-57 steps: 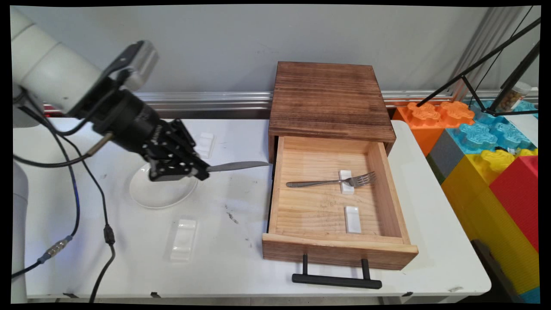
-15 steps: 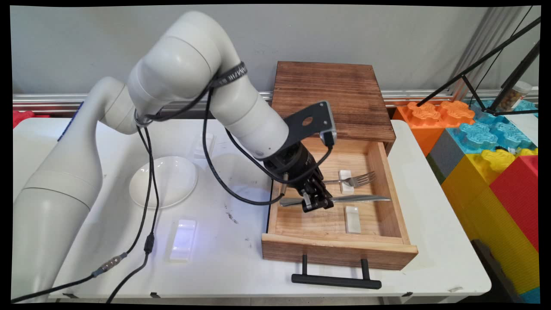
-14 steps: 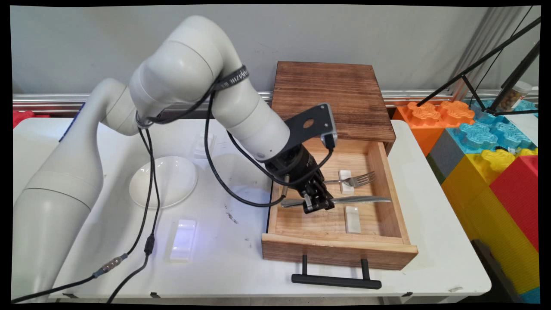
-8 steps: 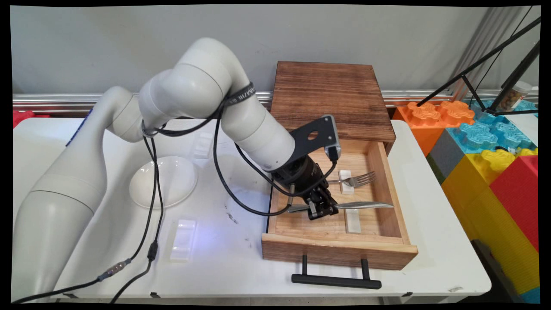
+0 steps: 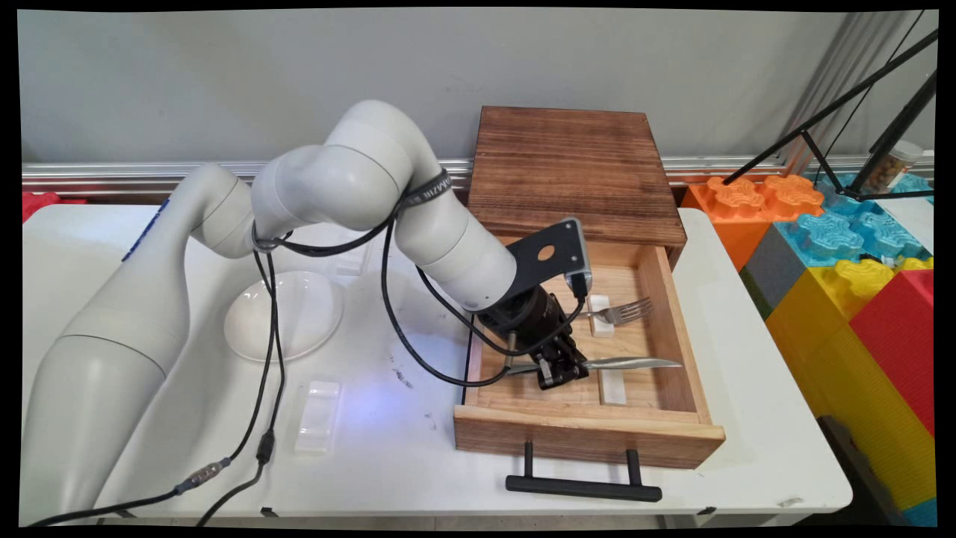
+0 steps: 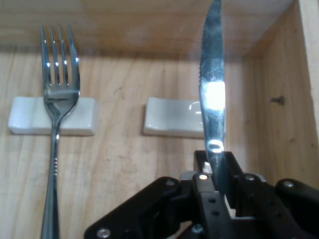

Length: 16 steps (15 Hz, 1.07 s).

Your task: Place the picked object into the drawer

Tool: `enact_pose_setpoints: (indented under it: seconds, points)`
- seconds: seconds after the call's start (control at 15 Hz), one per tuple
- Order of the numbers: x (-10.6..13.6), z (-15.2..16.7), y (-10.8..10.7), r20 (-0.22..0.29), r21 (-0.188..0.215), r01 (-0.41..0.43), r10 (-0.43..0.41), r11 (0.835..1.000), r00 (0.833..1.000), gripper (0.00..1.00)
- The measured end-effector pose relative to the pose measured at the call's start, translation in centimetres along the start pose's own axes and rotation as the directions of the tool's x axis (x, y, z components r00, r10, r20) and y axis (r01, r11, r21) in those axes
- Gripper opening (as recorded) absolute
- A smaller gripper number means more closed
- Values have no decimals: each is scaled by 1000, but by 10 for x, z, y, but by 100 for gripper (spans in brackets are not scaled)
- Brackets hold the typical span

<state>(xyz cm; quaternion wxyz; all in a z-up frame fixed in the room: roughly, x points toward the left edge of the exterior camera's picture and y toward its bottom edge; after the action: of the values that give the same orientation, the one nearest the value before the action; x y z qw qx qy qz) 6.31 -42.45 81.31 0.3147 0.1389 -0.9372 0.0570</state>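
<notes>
A black two-finger hand (image 5: 559, 371) on a white robot arm reaches down into an open drawer of pale wood (image 5: 676, 329). The drawer is pulled out of a dark brown wooden cabinet (image 5: 571, 168) that sits on a white worktop (image 5: 388, 456). The hand's fingers (image 6: 219, 172) are clamped together on a silver table knife with a serrated edge (image 6: 212, 94), gripping it near the handle. The blade points straight ahead of the hand, toward the drawer's side wall.

Directly under the blade, just in front of the fingers, lies a small white ceramic cutlery rest (image 6: 172, 117) on the drawer floor. The blade crosses over one end of this rest; whether it touches the rest cannot be told.

Beside the hand, parallel to the knife and well clear of it, lies a silver fork (image 6: 59, 107). Its neck sits on a second white ceramic rest (image 6: 27, 115), with the tines pointing the same way as the blade.

Behind the hand, outside the drawer, a round white plate (image 5: 299, 314) sits on the worktop. A white rectangular cutlery rest (image 5: 317, 415) lies near the plate, toward the worktop's near edge. A black bar handle (image 5: 584, 487) projects from the drawer's front panel.
</notes>
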Motion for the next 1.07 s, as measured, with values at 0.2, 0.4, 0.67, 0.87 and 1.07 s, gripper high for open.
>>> enact_pose_setpoints:
  seconds: [0.2, 0.4, 0.67, 0.87, 1.07]
  points:
    - [-4, 8, -1, -5, 1, 8, -8, 1000, 1000, 0]
    - [-6, 13, -3, -7, 1, 11, -11, 1000, 1000, 0]
    - [-11, 21, -4, -3, -14, 10, -10, 1000, 1000, 0]
    - [-14, 27, -4, -4, -28, 5, -6, 1000, 1000, 0]
    - [-17, 32, -4, -4, -36, 1, -2, 999, 1000, 0]
